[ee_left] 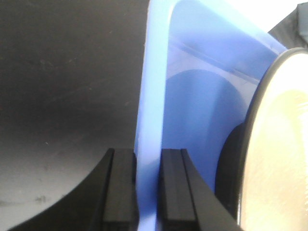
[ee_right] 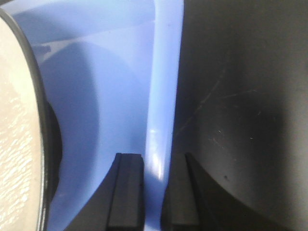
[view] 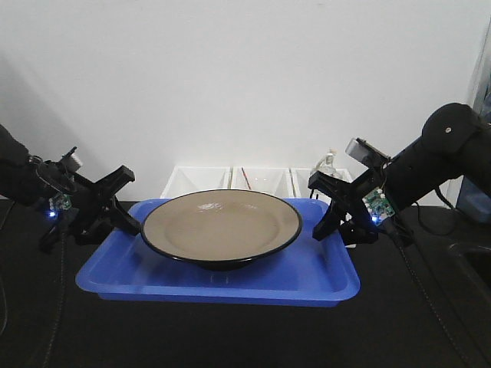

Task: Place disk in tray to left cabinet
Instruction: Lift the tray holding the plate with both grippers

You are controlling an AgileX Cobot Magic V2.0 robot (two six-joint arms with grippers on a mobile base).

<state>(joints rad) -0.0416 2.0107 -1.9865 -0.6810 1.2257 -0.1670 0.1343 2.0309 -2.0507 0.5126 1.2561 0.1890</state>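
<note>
Disk: the disk (view: 221, 230) sat loose in the middle of the tray (view: 230, 293), nearly as wide as the tray.
Tray: held up well clear of the dark table (view: 230, 337). White bins (view: 201, 182) were right behind it.
Left gripper (view: 124, 203): its fingers (ee_left: 120, 192) were pinching the tray's left rim, one outside the wall and one inside, with the blue plastic squeezed between them.
Right gripper (view: 326, 208): mirror image, with its fingers (ee_right: 129, 192) clamped on the right rim the same way.
Cabinet: it wasn't in any of my views, so I had no read on the shelf.
How the disk would handle: it looked glossy, stiff and breakable, probably with some weight. Nothing held it down, and it sat on smooth plastic, so I figured it would skate the moment one end dipped.
How the tray would handle: it looked like thin plastic with a low rim. I expected some sag or twist in the middle under that load, since I only held two narrow bits of rim.
Where to hold: the two short ends, opposite each other, which is where I was. I didn't think the disk itself was worth grabbing, being slick and far too wide.
Main worry: I had to keep both ends level and moving together.
</note>
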